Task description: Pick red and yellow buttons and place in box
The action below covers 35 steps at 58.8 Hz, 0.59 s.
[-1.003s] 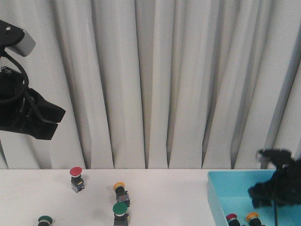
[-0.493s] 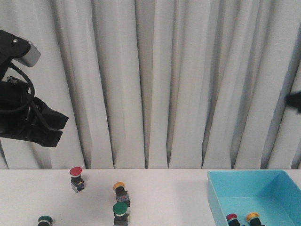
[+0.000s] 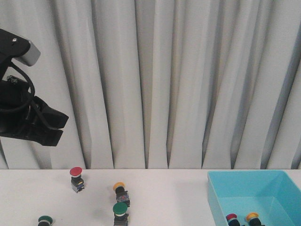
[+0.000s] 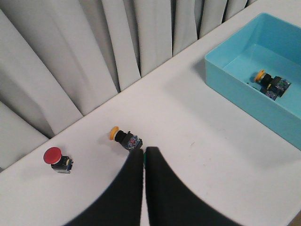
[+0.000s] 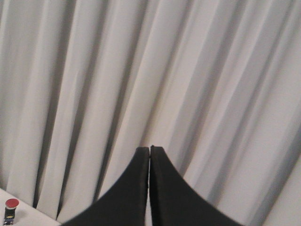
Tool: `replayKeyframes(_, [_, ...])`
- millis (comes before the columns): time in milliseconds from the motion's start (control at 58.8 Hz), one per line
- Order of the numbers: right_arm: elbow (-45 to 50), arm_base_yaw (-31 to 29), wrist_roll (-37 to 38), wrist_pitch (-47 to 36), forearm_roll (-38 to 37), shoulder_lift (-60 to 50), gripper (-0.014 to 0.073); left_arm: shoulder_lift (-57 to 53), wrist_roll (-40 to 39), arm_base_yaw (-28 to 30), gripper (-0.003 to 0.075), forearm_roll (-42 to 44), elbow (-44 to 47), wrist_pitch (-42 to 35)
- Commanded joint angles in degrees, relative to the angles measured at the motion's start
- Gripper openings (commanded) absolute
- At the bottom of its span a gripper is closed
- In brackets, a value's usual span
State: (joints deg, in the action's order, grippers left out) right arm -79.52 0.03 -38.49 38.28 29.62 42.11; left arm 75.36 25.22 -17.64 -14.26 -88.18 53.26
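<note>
While a red button [image 3: 75,172] and a yellow button [image 3: 119,187] rest on the white table [image 3: 164,197] and two more lie in the blue box [image 3: 221,181], both the left gripper [image 4: 143,151] and the right gripper [image 5: 149,149] are pressed closed, empty.

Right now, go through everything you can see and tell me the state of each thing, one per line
left gripper: shut, empty, raised above the table
right gripper: shut, empty, facing the curtain
red button: on the table, outside the box
yellow button: on the table, lying tipped
box: open-topped, holding a red-capped button and a yellow-capped button
green buttons: on the table
</note>
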Motion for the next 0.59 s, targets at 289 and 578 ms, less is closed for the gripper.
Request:
replayKeyframes(289, [-1.2, 2.9, -0.2, -3.4, -1.0, 0.8, -0.0008, -1.5, -0.5, -0.2, 0.0004, -1.4, -1.4, -3.6])
replayKeyframes(578, [-1.2, 2.9, -0.2, -3.4, -1.0, 0.8, -0.0008, -1.5, -0.5, -0.2, 0.0004, -1.4, -1.4, -3.6])
